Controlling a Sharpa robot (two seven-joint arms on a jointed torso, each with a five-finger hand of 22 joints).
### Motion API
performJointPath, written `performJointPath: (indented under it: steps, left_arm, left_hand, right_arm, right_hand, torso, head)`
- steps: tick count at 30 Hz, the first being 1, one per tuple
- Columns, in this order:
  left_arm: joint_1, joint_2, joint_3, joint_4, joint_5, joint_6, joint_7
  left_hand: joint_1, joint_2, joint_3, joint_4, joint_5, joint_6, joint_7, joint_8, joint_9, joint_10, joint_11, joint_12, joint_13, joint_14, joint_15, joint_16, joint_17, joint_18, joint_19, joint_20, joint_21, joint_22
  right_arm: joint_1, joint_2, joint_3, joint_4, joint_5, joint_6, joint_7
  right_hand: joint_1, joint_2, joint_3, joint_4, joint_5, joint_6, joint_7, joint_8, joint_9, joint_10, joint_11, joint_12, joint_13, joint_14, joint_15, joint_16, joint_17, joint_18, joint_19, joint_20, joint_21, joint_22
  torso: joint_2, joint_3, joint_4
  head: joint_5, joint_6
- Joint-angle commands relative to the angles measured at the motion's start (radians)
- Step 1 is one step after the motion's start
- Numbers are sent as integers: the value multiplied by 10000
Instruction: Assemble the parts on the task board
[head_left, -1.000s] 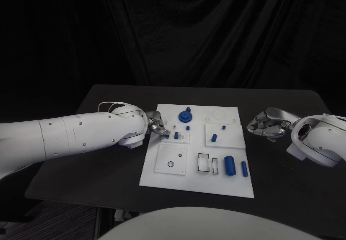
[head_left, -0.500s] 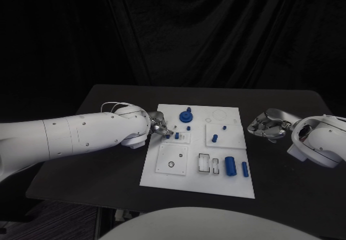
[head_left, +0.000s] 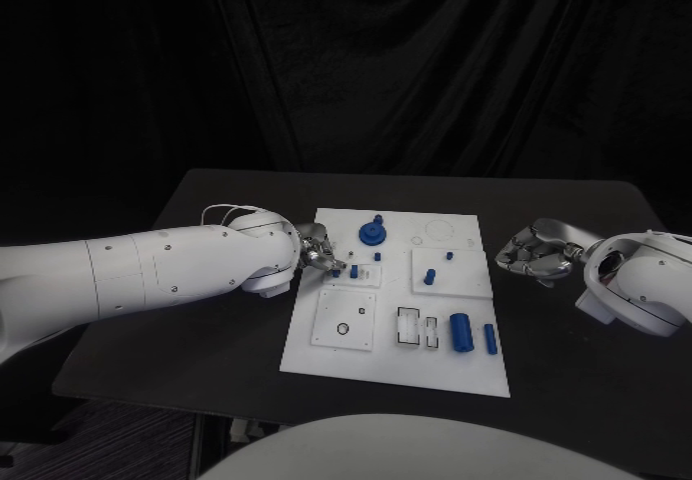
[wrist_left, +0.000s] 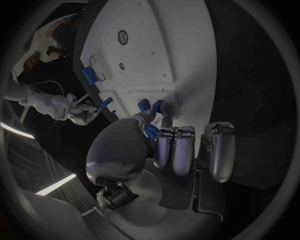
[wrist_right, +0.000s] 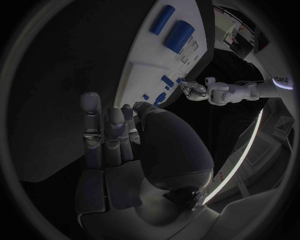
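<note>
White board (head_left: 378, 350) sat mid-table (head_left: 188, 340), long side running away from the robot. Nearest row: two blue cylinders (head_left: 460, 331) lying flat at its right, slotted frames (head_left: 408, 326) beside them, square plate with a ring (head_left: 343, 327) to the left. Further back, small blue pegs (head_left: 428, 276) stood upright in two raised blocks. Left hand (head_left: 317, 252) was over the board's left edge, fingertips (wrist_left: 164, 120) above a blue peg (wrist_left: 157, 105) on the left block; couldn't tell if it actually gripped anything. Right hand (head_left: 529, 253) hung off the board's right side, fingers curled in, holding nothing. Far end: blue gear-like part (head_left: 374, 233) with an upright stem.
</note>
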Motion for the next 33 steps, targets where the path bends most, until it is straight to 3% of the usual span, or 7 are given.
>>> performJointPath:
  steps: [1,3,8,12,13,20,33]
  left_arm:
    - [-61,5,-26,6,41,160,34]
    - [-64,8,-26,3,41,168,32]
    - [-69,5,-26,-6,41,174,26]
    - [-79,-14,-26,-3,41,138,8]
    - [-82,-14,-26,-5,41,133,-4]
    - [-106,-4,-26,-21,41,184,-116]
    - [-137,2,-26,-105,41,116,-152]
  left_hand:
    - [30,32,-49,-6,21,48,-10,57,11,1060,-62,27,2629,1057,-32,26,2627,71,640,-57,-8,2357]
    - [165,84,-109,-35,316,47,-47,130,82,1060,-91,27,2629,1057,-54,26,2627,72,641,-75,-8,2357]
    - [183,86,-120,-39,346,39,-49,136,90,1060,-95,27,2629,1057,-57,26,2627,71,642,-76,-5,2358]
    - [150,99,-311,80,68,-4,-35,186,145,1060,-89,27,2629,1057,-58,26,2627,69,645,-81,-2,2359]
    - [7,97,-533,271,-376,-26,-14,230,191,1060,-74,27,2629,1057,-43,26,2627,64,654,-74,16,2365]
    - [-254,167,-1257,780,-994,-271,61,272,279,1060,-8,27,2629,1057,6,26,2627,68,647,-34,-2,2359]
    - [-628,508,-1962,915,-1121,-318,40,564,601,1060,-8,27,2629,1057,18,26,2627,62,662,-12,30,2369]
  right_arm:
    - [-29,0,6,2,-51,158,-217]
    - [-31,-1,6,2,-51,181,-231]
    - [-33,-3,6,4,-51,234,-265]
    - [-34,-8,6,4,-51,275,-289]
    - [-34,-9,6,4,-51,284,-294]
    - [-35,-3,6,11,-51,337,-319]
    - [-36,-25,6,21,-51,380,-340]
  right_hand:
    - [96,-19,45,11,54,-27,24,-19,-17,-69,3,-42,-9,-5,21,-41,-9,155,-11,34,-34,-9]
    - [96,-19,45,11,54,-27,24,-19,-17,-69,3,-42,-9,-5,21,-41,-9,155,-11,34,-34,-9]
    - [85,-18,53,25,54,-35,29,-20,-19,-96,8,-62,-35,-27,25,-72,-31,159,-28,37,-77,-18]
    - [85,-18,53,25,54,-35,29,-20,-19,-96,8,-62,-35,-27,25,-72,-31,159,-28,37,-77,-18]
    - [85,-18,53,25,54,-35,29,-20,-19,-96,8,-62,-35,-27,25,-72,-31,159,-28,37,-77,-18]
    - [85,-18,53,25,54,-35,29,-20,-19,-96,8,-62,-35,-27,25,-72,-31,159,-28,37,-77,-18]
    - [76,-19,58,34,52,-41,31,-21,-21,-124,11,-84,-62,-45,29,-100,-51,162,-40,40,-108,-24]
  torso:
    - [-7,-2,-1]
    - [-5,0,1]
    - [-2,0,14]
    - [0,-2,-1]
    - [1,-3,-2]
    - [7,2,0]
    - [7,-5,-5]
  head:
    - [6,-1]
    - [9,-1]
    - [-6,-1]
    - [18,-1]
    - [25,-1]
    - [24,-1]
    - [24,-1]
